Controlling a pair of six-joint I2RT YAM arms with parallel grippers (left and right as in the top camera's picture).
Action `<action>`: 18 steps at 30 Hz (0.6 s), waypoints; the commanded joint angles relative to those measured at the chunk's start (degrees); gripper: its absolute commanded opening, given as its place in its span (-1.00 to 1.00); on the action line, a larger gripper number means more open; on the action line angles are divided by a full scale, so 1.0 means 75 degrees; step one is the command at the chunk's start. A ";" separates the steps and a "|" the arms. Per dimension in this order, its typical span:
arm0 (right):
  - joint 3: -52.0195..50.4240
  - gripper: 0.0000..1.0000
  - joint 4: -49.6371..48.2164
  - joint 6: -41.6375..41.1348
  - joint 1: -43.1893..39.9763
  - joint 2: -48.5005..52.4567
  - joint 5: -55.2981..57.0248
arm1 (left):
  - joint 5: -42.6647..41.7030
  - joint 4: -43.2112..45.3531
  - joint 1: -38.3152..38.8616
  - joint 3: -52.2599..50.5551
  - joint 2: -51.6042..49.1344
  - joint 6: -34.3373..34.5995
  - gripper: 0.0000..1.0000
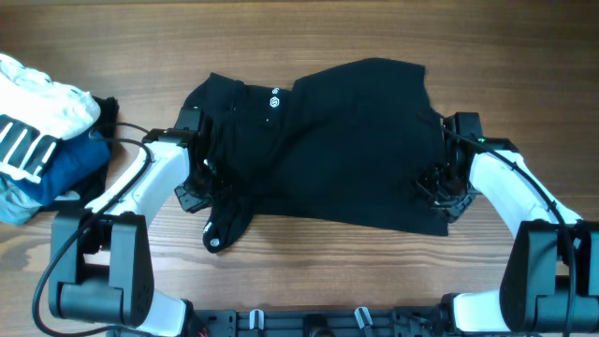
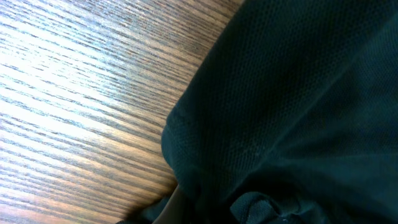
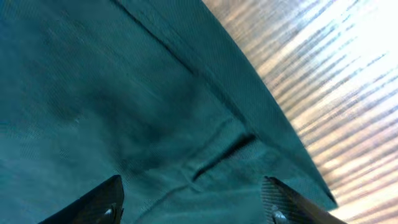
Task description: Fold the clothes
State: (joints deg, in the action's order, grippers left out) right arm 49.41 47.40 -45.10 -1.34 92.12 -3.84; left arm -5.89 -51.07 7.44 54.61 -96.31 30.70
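Observation:
The black T-shirt (image 1: pixel 337 140) lies spread across the middle of the wooden table, with small white logo lettering near its top left. One sleeve hangs down at the lower left. My left gripper (image 1: pixel 198 187) is at the shirt's left edge. In the left wrist view the shirt (image 2: pixel 292 93) fills the right of the frame and bunches over the jaws (image 2: pixel 199 208), which look shut on the fabric. My right gripper (image 1: pixel 438 187) is at the shirt's lower right edge. In the right wrist view its fingers (image 3: pixel 193 186) are wide apart over the hem of the shirt (image 3: pixel 124 81).
A white garment with black stripes (image 1: pixel 33 117) lies at the far left on a blue folded garment (image 1: pixel 65 164). Bare wood (image 1: pixel 524 56) surrounds the shirt at the back and the right.

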 commanded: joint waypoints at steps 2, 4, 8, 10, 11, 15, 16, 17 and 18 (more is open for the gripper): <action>-0.0055 0.28 -0.0175 -0.0332 -0.0017 0.0041 0.0187 | -0.0070 -0.0125 -0.0009 0.0108 0.0125 -0.0096 -0.92; -0.0067 0.28 -0.0152 -0.0388 -0.0017 0.0041 0.0187 | -0.0070 -0.0122 -0.0009 0.0108 0.0125 -0.0096 -0.92; -0.0609 0.25 -0.0507 -0.0609 -0.0017 0.0044 0.0338 | -0.0070 -0.0125 -0.0009 0.0108 0.0125 -0.0093 -0.92; -0.0988 0.25 -0.0994 -0.0670 -0.0017 0.0041 0.0300 | -0.0070 -0.0125 -0.0009 0.0108 0.0125 -0.0093 -0.92; -0.1119 0.23 -0.1198 -0.0679 -0.0017 0.0041 0.0300 | -0.0070 -0.0125 -0.0009 0.0108 0.0125 -0.0093 -0.91; -0.1256 -0.06 -0.1638 -0.0670 -0.0017 0.0041 0.0326 | -0.0067 -0.0181 -0.0009 0.0108 0.0125 -0.0093 -0.89; -0.1247 -0.22 -0.1635 -0.0670 -0.0017 0.0041 0.0326 | -0.0070 -0.0187 -0.0009 0.0108 0.0125 -0.0093 -0.89; -0.1247 -0.30 -0.1620 -0.0670 -0.0017 0.0038 0.0321 | -0.0070 -0.0187 -0.0009 0.0108 0.0125 -0.0093 -0.90; -0.1247 -0.43 -0.1577 -0.0667 -0.0017 0.0032 0.0321 | -0.0067 -0.0187 -0.0009 0.0108 0.0125 -0.0093 -0.90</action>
State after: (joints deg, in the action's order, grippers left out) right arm 42.19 38.68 -50.26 -1.34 89.27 -1.04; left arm -5.89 -52.12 7.44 54.61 -96.31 30.68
